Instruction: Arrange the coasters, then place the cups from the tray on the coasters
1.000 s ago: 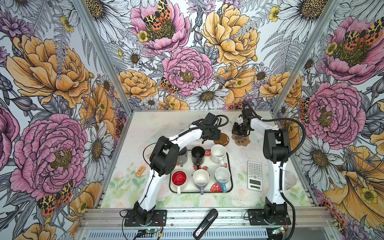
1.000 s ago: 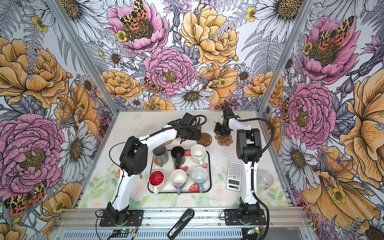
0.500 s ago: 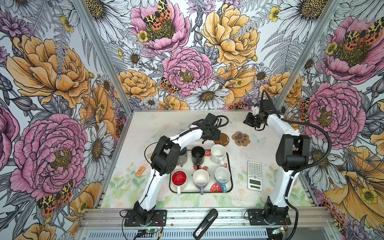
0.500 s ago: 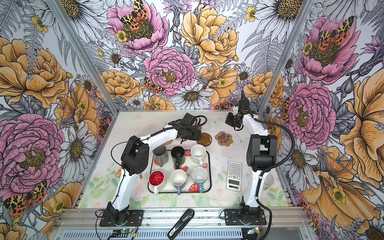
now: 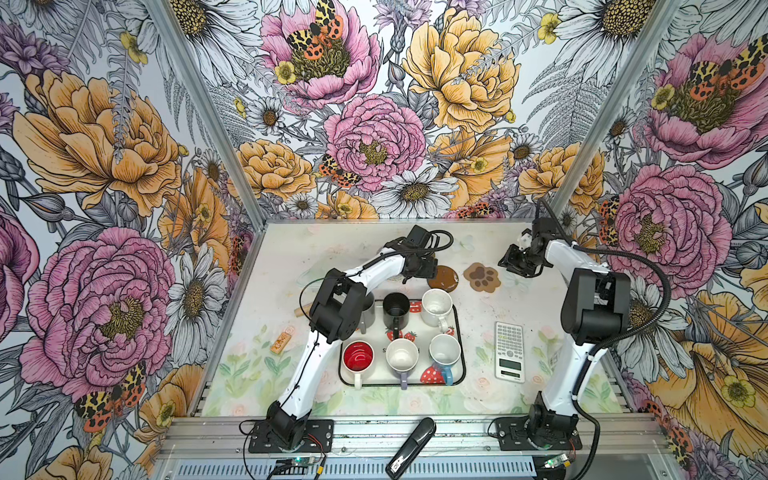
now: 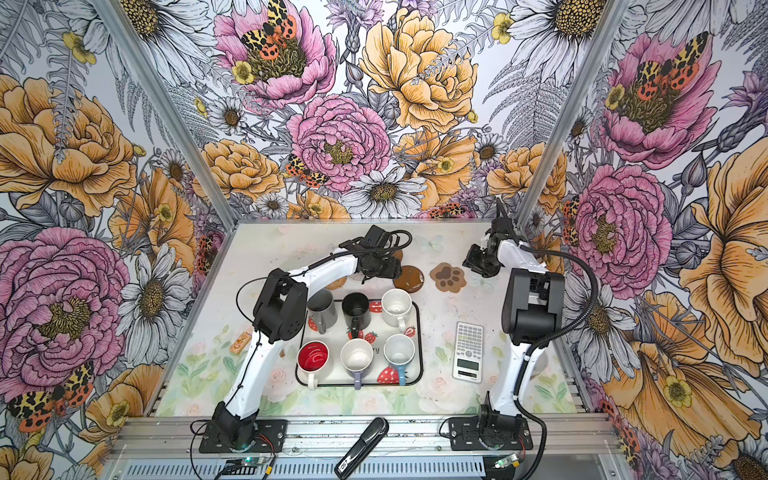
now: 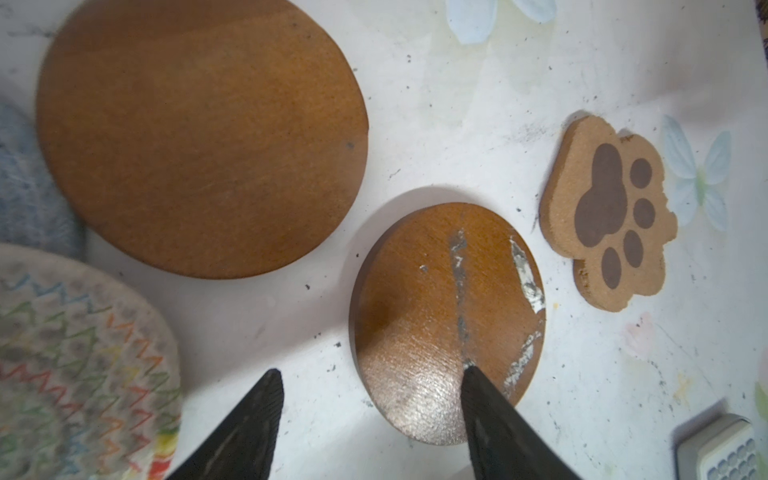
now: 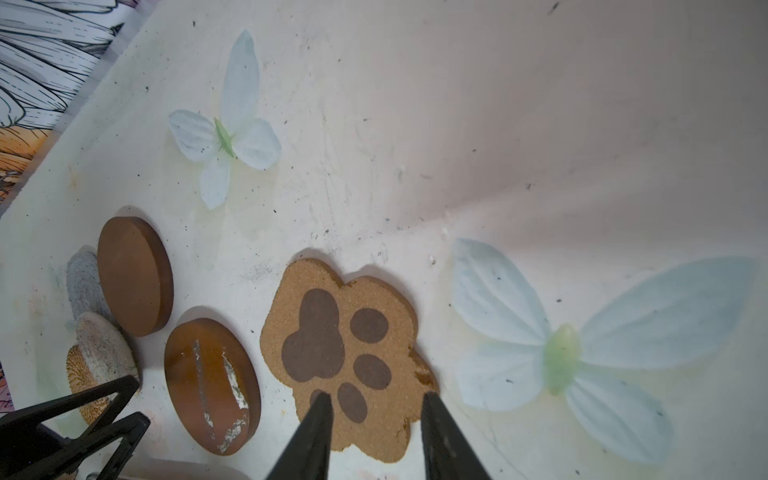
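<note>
Behind the tray (image 5: 376,377): paw coaster (image 8: 345,353) lies flat beside the scratched disc (image 7: 449,316), apart, leaving mug room.
Your right claw (image 8: 375,395): part-open, empty, over the paw coaster's edge.
Your left claw (image 7: 370,370): wide, empty, straddling that disc's rim, likely so you can nudge it.
Cups (image 5: 436,305): all six on the tray.

Left gripper (image 7: 370,371) jaws apart, one tip over scratched brown disc (image 7: 446,307). Plain brown disc (image 7: 199,137) near; paw-shaped coaster (image 7: 609,212) just beside, on tabletop (image 7: 436,124).

Lab cell: floral-printed walls (image 5: 374,145), aluminium frame (image 5: 457,430)
</note>
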### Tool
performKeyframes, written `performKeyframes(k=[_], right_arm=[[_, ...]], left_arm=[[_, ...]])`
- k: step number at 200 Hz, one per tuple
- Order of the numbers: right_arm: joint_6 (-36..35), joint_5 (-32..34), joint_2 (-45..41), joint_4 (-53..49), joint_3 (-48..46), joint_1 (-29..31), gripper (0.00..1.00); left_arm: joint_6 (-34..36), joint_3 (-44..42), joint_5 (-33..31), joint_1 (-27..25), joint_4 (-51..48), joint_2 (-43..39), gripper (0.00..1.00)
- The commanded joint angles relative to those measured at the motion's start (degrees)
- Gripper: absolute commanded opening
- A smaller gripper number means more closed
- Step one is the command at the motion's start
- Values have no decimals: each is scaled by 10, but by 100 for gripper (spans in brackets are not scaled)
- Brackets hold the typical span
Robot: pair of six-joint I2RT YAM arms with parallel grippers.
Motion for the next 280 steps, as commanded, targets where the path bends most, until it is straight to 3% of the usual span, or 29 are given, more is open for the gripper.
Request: performKeyframes(k=[1,115,280], right_arm=[[-11,3,26,7,2,2,39],[-4,-22,52,21,-15,8,41],[19,-32,11,51,-106,34,35]], left_arm=[[12,24,21,-2,8,18,69],[-12,62,61,-4,8,64,69],[-35,153,102,-24,8,120,69]])
